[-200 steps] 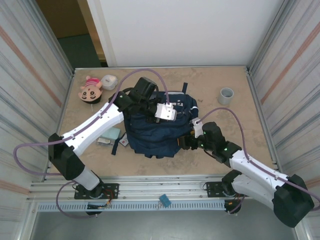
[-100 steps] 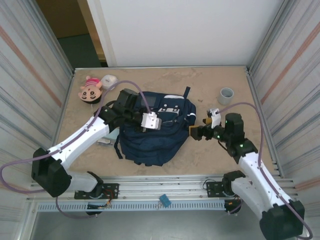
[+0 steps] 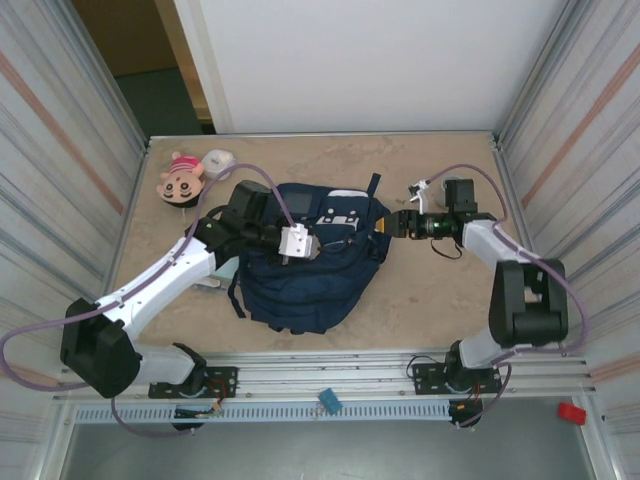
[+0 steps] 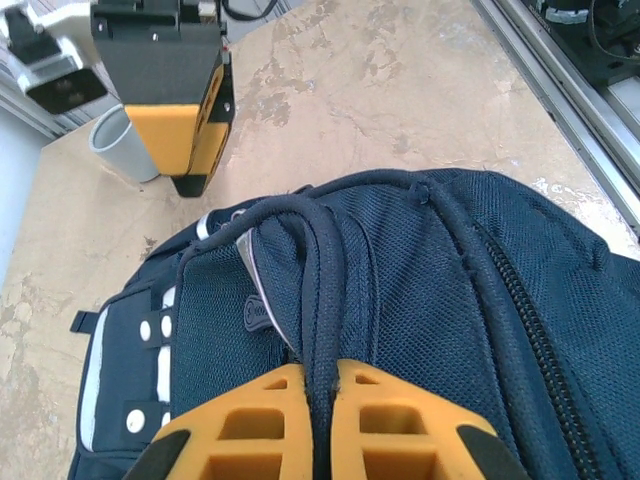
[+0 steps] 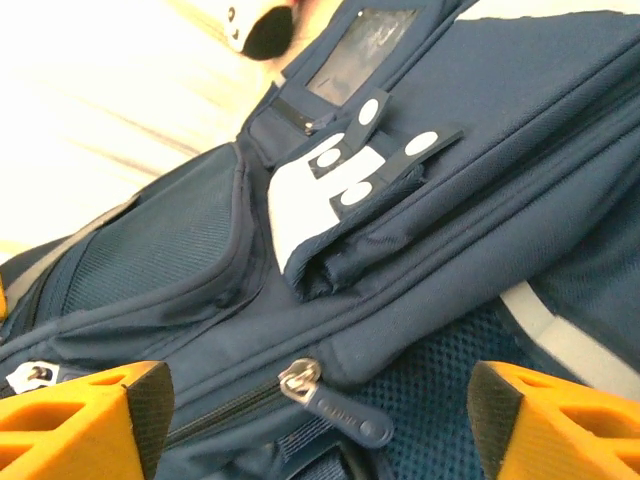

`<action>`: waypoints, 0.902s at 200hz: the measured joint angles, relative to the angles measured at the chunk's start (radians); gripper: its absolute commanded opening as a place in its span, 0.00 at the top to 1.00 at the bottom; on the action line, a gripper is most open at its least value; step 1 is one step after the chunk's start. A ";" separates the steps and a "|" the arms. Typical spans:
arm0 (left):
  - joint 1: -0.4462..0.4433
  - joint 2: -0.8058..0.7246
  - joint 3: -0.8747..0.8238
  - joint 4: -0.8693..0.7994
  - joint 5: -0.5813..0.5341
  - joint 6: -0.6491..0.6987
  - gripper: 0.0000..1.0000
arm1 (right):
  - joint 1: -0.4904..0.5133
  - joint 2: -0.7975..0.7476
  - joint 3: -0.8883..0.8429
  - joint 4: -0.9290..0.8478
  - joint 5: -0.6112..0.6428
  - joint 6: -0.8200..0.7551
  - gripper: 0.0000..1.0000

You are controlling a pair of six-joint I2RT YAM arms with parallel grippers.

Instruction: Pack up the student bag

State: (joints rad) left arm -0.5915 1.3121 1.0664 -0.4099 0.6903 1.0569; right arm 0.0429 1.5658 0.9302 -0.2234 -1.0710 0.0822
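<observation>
1. Sandy surface (image 3: 430,300); student bag (image 3: 310,285) lies beneath the left end effector (image 4: 320,395), just ahead of the right end effector (image 5: 318,400).
2. Left end effector clamped on carry strap (image 4: 320,280); right end effector's fingers apart, empty.
3. Fabric likely soft, limp, light; grip strap or zip pull (image 5: 350,425).
</observation>
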 measured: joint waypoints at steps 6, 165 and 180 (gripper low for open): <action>0.003 0.000 0.000 0.003 0.002 -0.005 1.00 | 0.003 0.024 0.018 -0.017 -0.015 -0.011 0.29; 0.023 0.006 0.000 0.027 0.043 -0.043 1.00 | 0.072 0.062 0.040 -0.208 -0.080 -0.170 0.84; 0.023 0.006 0.000 0.027 0.046 -0.044 1.00 | 0.068 0.061 0.040 -0.210 -0.076 -0.170 0.91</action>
State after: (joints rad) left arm -0.5690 1.3186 1.0664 -0.3828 0.7361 1.0126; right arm 0.1108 1.6268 0.9707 -0.4332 -1.1473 -0.0879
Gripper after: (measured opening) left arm 0.082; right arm 0.146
